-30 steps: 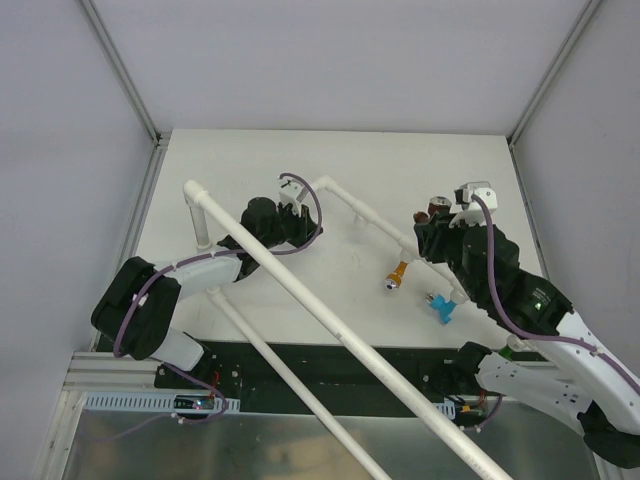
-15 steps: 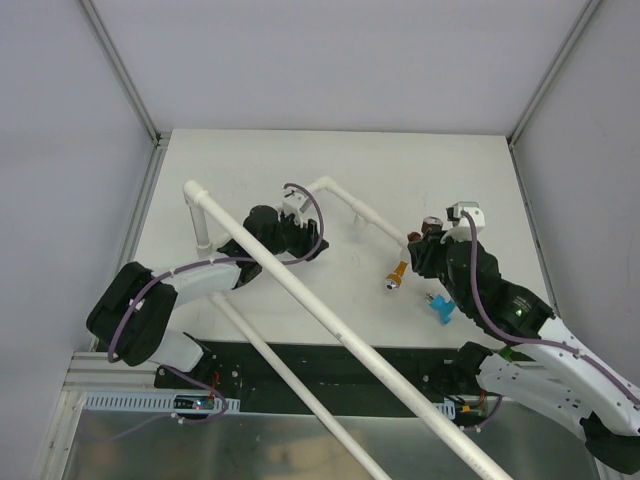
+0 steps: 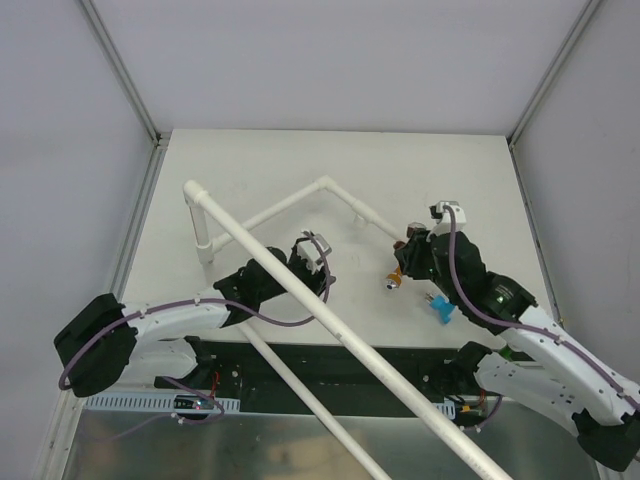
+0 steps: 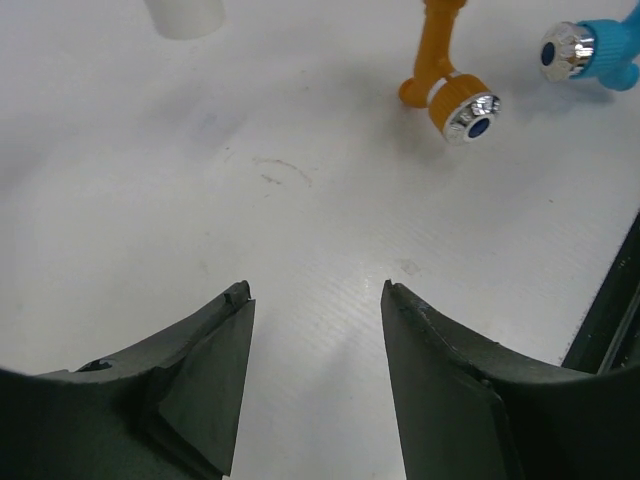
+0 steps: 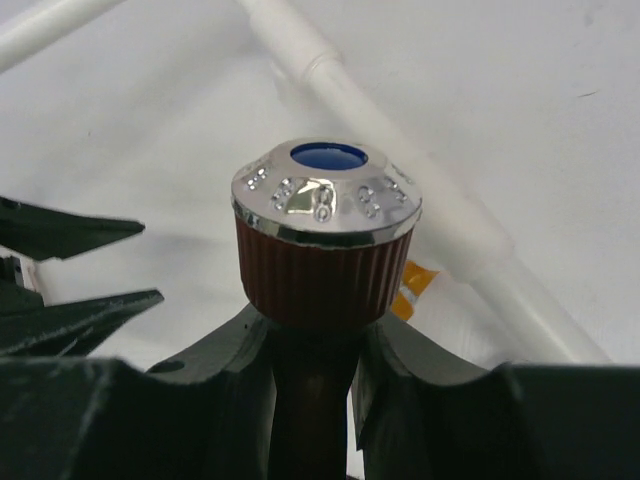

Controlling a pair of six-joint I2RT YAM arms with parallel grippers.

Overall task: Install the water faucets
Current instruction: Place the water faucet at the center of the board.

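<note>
On the white table (image 3: 420,170), a long white pipe frame (image 3: 360,352) lies diagonally. The right gripper (image 5: 312,345) is clamped on the stem of the brown faucet (image 5: 325,265), its silver cap up, close to a pipe section. The left gripper (image 4: 315,310) hangs with jaws apart, holding nothing, above bare table. The orange faucet (image 4: 445,90) and blue faucet (image 4: 592,55) lie beyond it, near each other but apart.
</note>
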